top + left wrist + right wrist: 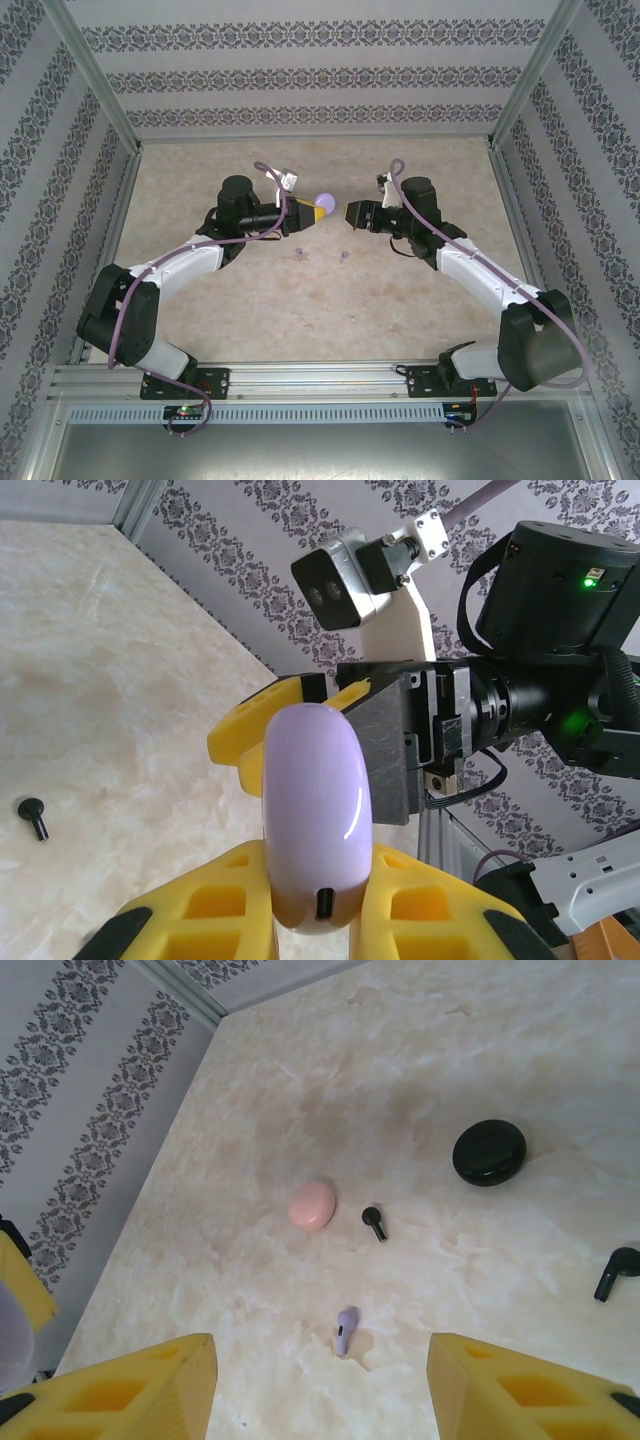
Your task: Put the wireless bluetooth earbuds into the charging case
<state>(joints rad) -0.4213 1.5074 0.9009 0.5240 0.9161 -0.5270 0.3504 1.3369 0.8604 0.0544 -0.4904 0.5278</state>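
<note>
The left claw (314, 210) is clamped tight on the purple case (312, 800) and holds it up off the bench (420, 290), around the middle and a little toward the far edge. That case looks shut, so from here I can't tell what is in it. Its charging port faces back along the claw.

The right claw (320, 1352) faces it from just beside, jaws well apart with nothing between them.

Every earbud I can make out lies loose on the bench. One purple earbud (298, 254) and another purple earbud (344, 256) rest just on the near side of the two claws.

Under the left claw a pink case (312, 1205) lies closed, with a black earbud (374, 1222) just beside it. A black case (489, 1152), also closed, sits apart from them. A second black earbud (618, 1272) lies on its own, near the black case.
</note>
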